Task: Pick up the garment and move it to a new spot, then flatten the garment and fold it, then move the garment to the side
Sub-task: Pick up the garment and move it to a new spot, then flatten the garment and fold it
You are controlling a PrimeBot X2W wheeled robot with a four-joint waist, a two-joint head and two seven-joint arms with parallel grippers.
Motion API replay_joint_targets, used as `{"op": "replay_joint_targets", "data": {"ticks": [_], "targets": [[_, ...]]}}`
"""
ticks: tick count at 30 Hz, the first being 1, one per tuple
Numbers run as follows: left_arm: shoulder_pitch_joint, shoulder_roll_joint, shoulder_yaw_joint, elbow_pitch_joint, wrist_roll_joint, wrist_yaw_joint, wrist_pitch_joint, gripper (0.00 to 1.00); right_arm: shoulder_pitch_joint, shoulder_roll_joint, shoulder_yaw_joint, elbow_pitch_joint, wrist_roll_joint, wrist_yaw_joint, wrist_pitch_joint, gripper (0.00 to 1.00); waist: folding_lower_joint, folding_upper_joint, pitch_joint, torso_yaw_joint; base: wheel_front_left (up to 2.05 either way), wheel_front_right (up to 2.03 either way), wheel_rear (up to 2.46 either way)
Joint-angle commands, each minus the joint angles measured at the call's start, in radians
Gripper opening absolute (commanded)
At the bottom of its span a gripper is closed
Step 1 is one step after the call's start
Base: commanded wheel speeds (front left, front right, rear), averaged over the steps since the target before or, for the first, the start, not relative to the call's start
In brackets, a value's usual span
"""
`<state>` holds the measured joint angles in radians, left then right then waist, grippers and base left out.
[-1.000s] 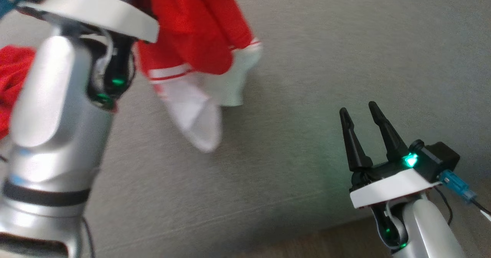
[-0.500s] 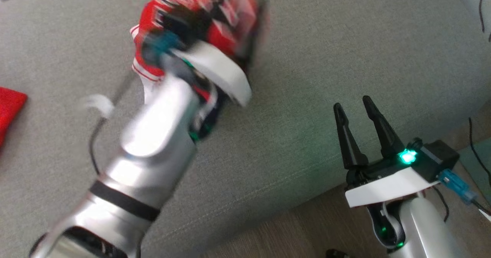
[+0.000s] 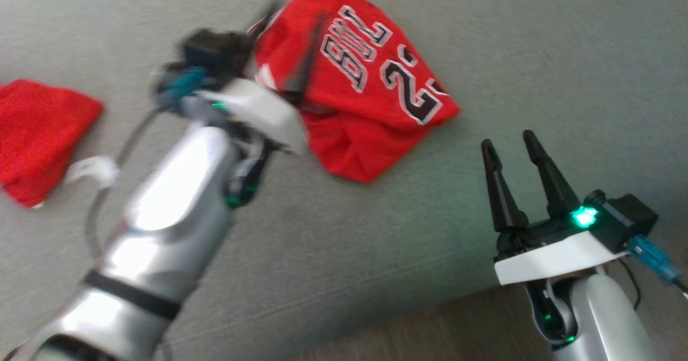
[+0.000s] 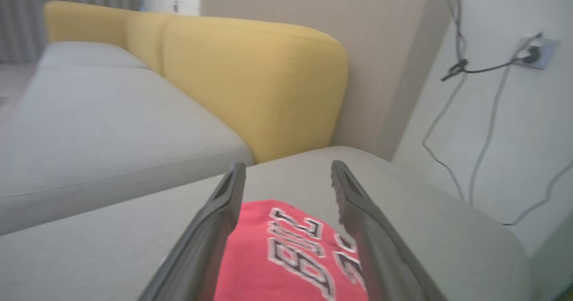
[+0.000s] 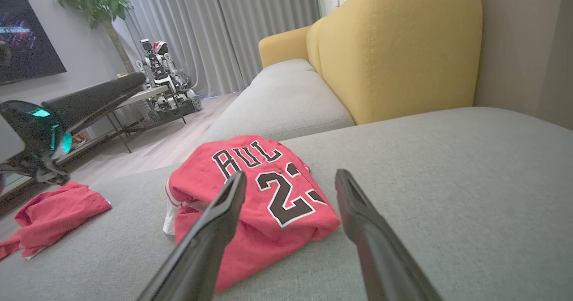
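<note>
Far left: another red cloth (image 3: 43, 135) (prob. not our job). L gripper (image 4: 288, 166) is wide apart, holding nothing, right over the crumpled jersey (image 3: 371, 92) in the middle of the grey cushion (image 3: 564, 55). R gripper (image 3: 508, 138) is wide too, holding nothing, near the front edge. Risk: a pinch grabs 2 layers, so the jersey bunches up instead of going flat.

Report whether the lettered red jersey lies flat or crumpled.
Crumpled: the jersey lies bunched on the grey cushion, its number partly hidden by folds.
</note>
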<state>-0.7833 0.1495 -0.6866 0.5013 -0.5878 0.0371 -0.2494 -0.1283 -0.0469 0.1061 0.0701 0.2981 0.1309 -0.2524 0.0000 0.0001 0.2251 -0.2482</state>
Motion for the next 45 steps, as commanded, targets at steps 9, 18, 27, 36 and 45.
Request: {"op": "replay_joint_targets", "data": {"ticks": [9,18,27,36,45], "targets": [[0.340,0.147,0.180,-0.229,0.074,0.047,-0.012,1.00,0.052,-0.003,-0.023,0.011,-0.059,0.000,-0.009,1.00,0.0000,-0.0001,-0.137,0.196,0.00,0.00,0.00],[0.657,0.066,0.362,-0.405,0.141,0.048,-0.012,1.00,0.104,-0.003,-0.036,0.041,-0.077,0.000,-0.009,1.00,0.0000,-0.0001,-0.195,0.268,0.00,0.00,0.00],[0.723,-0.029,0.459,-0.426,0.229,-0.042,-0.012,1.00,0.110,-0.003,-0.032,0.085,-0.082,0.000,-0.009,1.00,0.0000,-0.0001,-0.198,0.312,0.00,0.00,0.00],[0.707,-0.074,0.482,-0.394,0.266,-0.102,-0.012,1.00,0.006,-0.003,-0.058,0.279,-0.081,0.000,-0.009,1.00,0.0000,-0.0001,-0.133,0.379,0.00,0.00,0.00],[0.669,-0.094,0.482,-0.363,0.273,-0.137,-0.012,1.00,-0.138,-0.003,-0.125,0.486,-0.068,0.000,-0.009,1.00,0.0000,-0.0001,-0.068,0.468,0.00,0.00,0.00]]}}
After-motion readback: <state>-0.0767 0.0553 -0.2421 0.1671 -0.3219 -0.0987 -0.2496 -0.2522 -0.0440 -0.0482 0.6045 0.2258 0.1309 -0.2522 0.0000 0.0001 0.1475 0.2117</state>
